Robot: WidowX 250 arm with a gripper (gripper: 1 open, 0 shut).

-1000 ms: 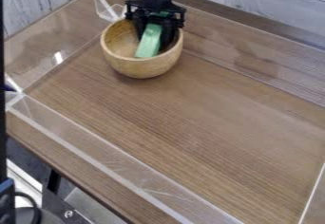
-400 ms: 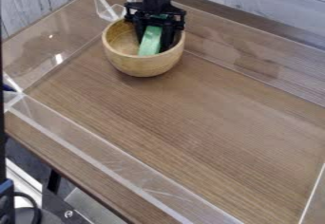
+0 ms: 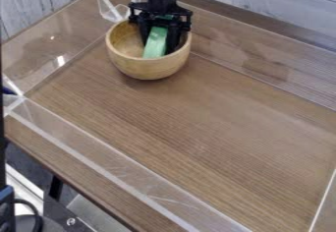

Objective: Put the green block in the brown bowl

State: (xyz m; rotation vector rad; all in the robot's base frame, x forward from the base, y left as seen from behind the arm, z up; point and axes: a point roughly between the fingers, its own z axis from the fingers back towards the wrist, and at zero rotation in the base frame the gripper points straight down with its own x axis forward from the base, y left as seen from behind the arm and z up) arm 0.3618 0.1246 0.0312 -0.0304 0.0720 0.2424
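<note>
The brown bowl [image 3: 132,67] stands at the back left of the wooden table. The green block [image 3: 156,43] is inside it, tilted on end between the black fingers [image 3: 175,31] of my gripper [image 3: 157,37]. The gripper reaches straight down into the bowl and is shut on the block. The block's lower end is low in the bowl; whether it touches the bottom I cannot tell.
A clear plastic wall [image 3: 39,138] rims the wooden table [image 3: 197,128] on the left and front. A grey plank wall [image 3: 276,0] stands behind the bowl. Dark stand parts [image 3: 53,211] show under the front left edge.
</note>
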